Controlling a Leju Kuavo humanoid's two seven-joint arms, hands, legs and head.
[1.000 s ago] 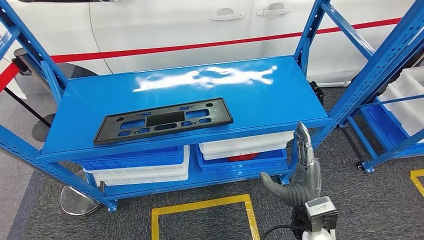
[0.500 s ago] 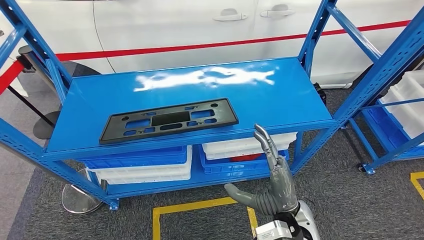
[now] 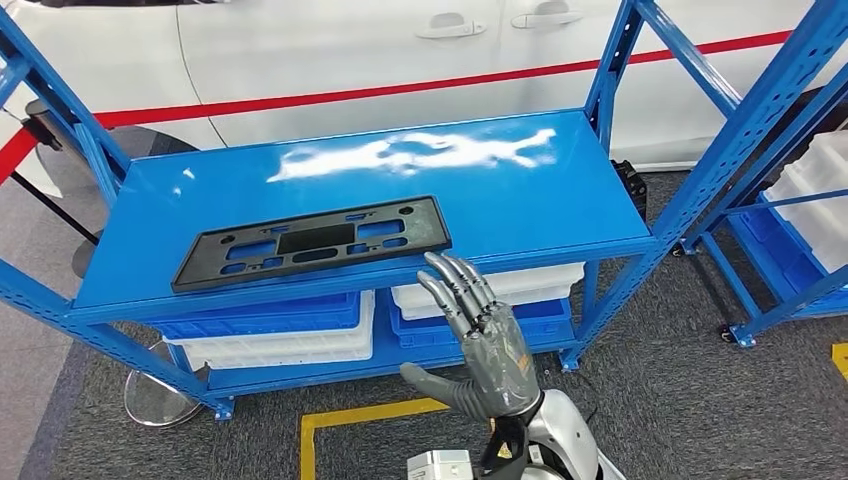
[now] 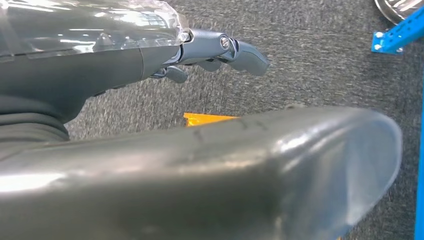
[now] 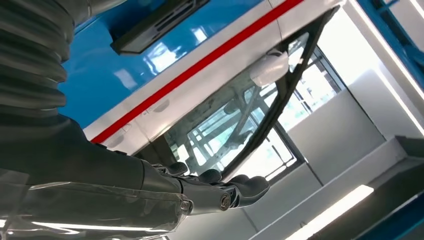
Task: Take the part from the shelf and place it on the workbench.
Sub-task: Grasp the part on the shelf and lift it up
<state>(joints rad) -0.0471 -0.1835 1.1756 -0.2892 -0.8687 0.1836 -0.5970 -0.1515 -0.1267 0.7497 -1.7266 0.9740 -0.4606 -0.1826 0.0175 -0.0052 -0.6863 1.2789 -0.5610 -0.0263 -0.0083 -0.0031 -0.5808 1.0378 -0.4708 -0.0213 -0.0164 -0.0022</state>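
Spanning most of the head view, the blue shelf (image 3: pixel 560 200) carries the flat black part (image 3: pixel 310 243) near its front edge, bare blue behind it. Blue and white bins (image 3: pixel 280 325) sit underneath. The right hand (image 3: pixel 480 345) rises below that edge, fingers (image 3: pixel 455 285) spread, holding nothing.

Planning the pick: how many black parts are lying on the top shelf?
1. The black part lies flat near the front edge of the blue top shelf, toward its left end. The right hand is raised in front of the shelf, holding nothing.
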